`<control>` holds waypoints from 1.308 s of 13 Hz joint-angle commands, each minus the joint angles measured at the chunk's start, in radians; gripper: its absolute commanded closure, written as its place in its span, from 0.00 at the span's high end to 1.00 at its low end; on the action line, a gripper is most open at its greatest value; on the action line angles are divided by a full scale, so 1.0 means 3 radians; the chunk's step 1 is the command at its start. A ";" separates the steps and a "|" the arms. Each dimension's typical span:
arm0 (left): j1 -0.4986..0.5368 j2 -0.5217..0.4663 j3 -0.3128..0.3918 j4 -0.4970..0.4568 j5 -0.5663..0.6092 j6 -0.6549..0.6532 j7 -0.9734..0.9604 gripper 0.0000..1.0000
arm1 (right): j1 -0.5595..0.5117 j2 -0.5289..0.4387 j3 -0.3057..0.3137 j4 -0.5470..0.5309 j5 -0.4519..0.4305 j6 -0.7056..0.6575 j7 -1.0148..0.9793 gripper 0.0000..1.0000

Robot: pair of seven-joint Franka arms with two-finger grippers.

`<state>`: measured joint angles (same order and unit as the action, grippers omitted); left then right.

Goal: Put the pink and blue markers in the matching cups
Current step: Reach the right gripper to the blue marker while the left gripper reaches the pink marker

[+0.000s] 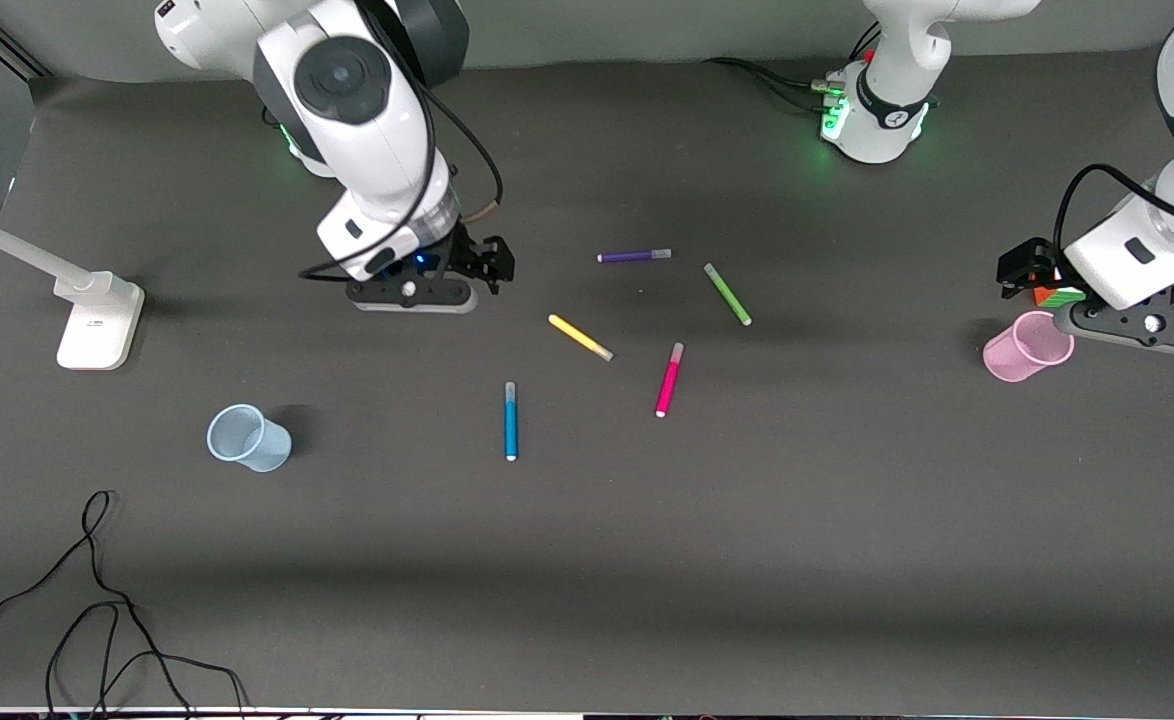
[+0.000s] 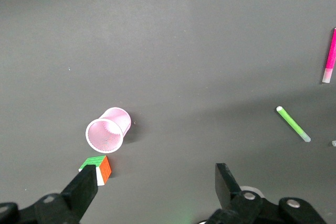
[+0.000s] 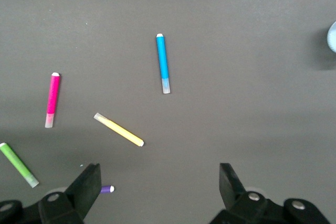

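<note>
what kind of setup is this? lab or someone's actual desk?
Most likely a robot lab bench. A dark mat covers the table, two arm bases are fixed along one edge, and props are laid out loosely: five markers, a pink cup, a blue cup. Loose cables trail on the mat.

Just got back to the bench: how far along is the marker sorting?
Nothing is done: the pink marker and blue marker lie on the table, the pink cup and blue cup stand empty. The left gripper and right gripper are open, holding nothing. Both placements remain.
</note>
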<state>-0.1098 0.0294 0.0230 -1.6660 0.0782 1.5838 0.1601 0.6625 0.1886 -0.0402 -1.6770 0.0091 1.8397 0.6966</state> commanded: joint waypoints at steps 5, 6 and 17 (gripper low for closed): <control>-0.0135 -0.0021 -0.0046 -0.0005 -0.0082 -0.0232 -0.0271 1.00 | 0.0036 0.0086 -0.0014 -0.0719 0.0016 0.0912 0.0000 1.00; -0.0226 -0.0016 -0.0046 -0.0005 -0.0082 -0.0273 -0.0420 1.00 | 0.0037 0.0178 -0.0014 -0.0725 0.0016 0.1005 0.0000 1.00; -0.0789 0.0648 -0.0097 -0.0102 -0.0557 0.0410 -0.0452 0.98 | 0.0031 0.1058 -0.0035 -0.0725 0.0000 0.1931 0.0035 1.00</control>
<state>-0.3040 0.1969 -0.0115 -1.6823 -0.0801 1.6495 0.0367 0.6650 0.4650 -0.0426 -1.9088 0.0091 2.3749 0.6965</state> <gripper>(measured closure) 0.022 0.000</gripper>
